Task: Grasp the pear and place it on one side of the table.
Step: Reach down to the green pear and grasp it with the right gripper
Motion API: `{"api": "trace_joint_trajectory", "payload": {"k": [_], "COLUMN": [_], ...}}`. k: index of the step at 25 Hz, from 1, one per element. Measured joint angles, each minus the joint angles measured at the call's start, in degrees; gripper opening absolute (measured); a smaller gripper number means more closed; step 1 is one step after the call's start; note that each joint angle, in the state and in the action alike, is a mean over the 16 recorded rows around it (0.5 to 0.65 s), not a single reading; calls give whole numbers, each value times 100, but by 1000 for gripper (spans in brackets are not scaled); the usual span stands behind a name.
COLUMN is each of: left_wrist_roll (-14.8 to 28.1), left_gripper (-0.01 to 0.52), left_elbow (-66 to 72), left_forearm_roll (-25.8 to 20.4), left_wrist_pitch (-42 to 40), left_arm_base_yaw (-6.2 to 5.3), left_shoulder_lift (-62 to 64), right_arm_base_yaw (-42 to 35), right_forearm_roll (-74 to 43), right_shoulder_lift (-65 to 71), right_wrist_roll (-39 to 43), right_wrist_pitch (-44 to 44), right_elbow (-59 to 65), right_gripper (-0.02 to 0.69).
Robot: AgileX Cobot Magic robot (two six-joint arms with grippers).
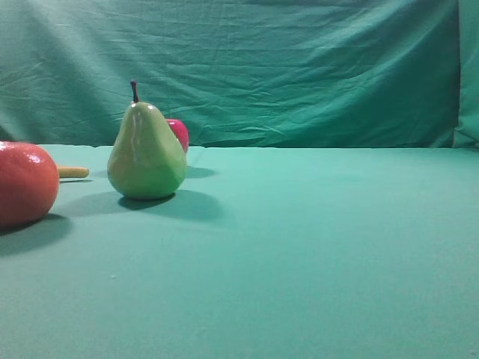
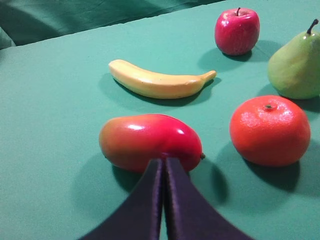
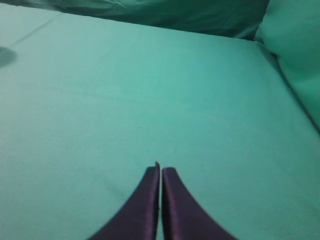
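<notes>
The yellow-green pear [image 1: 146,153] stands upright on the teal table [image 1: 314,247], left of centre in the exterior high view. It also shows at the right edge of the left wrist view [image 2: 296,65]. My left gripper [image 2: 164,161] is shut and empty, its tips just in front of a red-orange mango [image 2: 149,141], well short of the pear. My right gripper [image 3: 161,169] is shut and empty above bare table cloth [image 3: 150,90]. Neither gripper shows in the exterior high view.
A large orange-red fruit [image 1: 26,183] lies left of the pear, also in the left wrist view [image 2: 270,130]. A red apple [image 2: 237,31] sits behind the pear [image 1: 179,133]. A yellow banana [image 2: 160,82] lies beyond the mango. A wrinkled teal backdrop [image 1: 299,67] rises behind.
</notes>
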Motion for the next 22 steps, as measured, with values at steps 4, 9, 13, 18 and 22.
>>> {"api": "trace_joint_trajectory", "payload": {"k": [4,9,13,18,22], "left_wrist_roll": [0,0,0,0,0], "left_gripper": [0,0,0,0,0], "left_elbow": [0,0,0,0,0], "left_forearm_roll": [0,0,0,0,0], "left_wrist_pitch": [0,0,0,0,0], "left_arm_base_yaw": [0,0,0,0,0], "left_shoulder_lift": [0,0,0,0,0], "right_arm_base_yaw": [0,0,0,0,4], "right_forearm_roll": [284,764,1134,1395,1447], "right_shoulder_lift": [0,40,277,929,1712], "right_wrist_roll": [54,157,230,284,232], "right_wrist_pitch": [-406,-929,-1244,-1358,-1138], "right_elbow": [6,-48,-247,-677,-1180], "right_gripper": [0,0,0,0,0]}}
